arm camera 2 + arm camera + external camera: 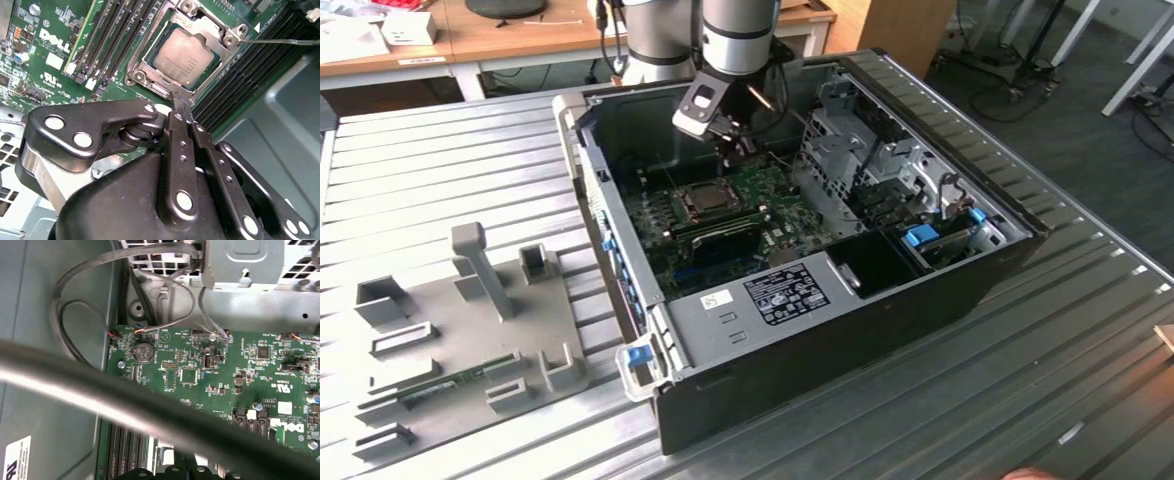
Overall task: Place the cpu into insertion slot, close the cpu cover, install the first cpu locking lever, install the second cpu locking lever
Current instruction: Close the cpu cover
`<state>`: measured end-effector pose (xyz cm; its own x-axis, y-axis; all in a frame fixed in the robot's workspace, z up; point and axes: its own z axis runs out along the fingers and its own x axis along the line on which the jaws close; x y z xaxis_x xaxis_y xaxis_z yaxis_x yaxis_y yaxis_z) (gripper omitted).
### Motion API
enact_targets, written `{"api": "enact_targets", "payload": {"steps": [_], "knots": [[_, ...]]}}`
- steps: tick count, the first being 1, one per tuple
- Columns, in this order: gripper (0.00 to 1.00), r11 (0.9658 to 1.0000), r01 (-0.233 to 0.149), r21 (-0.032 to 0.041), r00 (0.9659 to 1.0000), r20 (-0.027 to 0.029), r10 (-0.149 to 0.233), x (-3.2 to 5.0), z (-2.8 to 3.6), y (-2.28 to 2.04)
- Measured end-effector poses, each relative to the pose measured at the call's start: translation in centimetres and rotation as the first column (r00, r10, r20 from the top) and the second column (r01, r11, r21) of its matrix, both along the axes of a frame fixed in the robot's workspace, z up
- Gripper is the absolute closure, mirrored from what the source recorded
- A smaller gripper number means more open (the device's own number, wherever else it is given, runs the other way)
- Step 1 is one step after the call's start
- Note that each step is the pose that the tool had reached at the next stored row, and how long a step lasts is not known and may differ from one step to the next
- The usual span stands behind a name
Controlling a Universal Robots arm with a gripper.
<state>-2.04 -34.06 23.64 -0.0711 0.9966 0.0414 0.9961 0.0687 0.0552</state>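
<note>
Now, the cpu (184, 56) sits in the insertion slot (139, 76), its silvery-beige face showing through the cut-out centre of the cpu cover (200, 22), which lies flat on the slot's rim in the second wrist view. The gripper (176, 99) is just beside the slot, its tips at one edge of the rim; whether they touch the metal cannot be told. Its black fingers (173, 150) are pressed together with nothing between them. From a corner of the slot a thin metal rod (280, 41) runs outward over the long black memory strips (250, 65) that flank the slot on that side; whether it is latched cannot be told. More memory strips (120, 35) lie along the slot's opposite side. In the exterior view the slot is on the green circuit board (767, 215) on the floor of the open computer case (854, 330), with the arm reaching down so that the gripper (744, 150) hangs near the slot. The grey drive cage (854, 150) stands well apart from the slot, toward the exterior view's right. Farther from the slot, in the first wrist view, the board carries a coin battery (145, 352) below a bundle of grey cables (80, 305).
</note>
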Motion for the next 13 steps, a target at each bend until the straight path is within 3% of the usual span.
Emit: {"api": "enact_targets", "payload": {"steps": [5, 13], "knots": [[0.89, 0.9987, -0.052, -0.0001, 0.9987, 0.0001, 0.052, 0.00, 0.00, 0.00], [0.89, 0.9986, -0.053, 0.0000, 0.9986, 0.0000, 0.053, 0.00, 0.00, 0.00]]}}
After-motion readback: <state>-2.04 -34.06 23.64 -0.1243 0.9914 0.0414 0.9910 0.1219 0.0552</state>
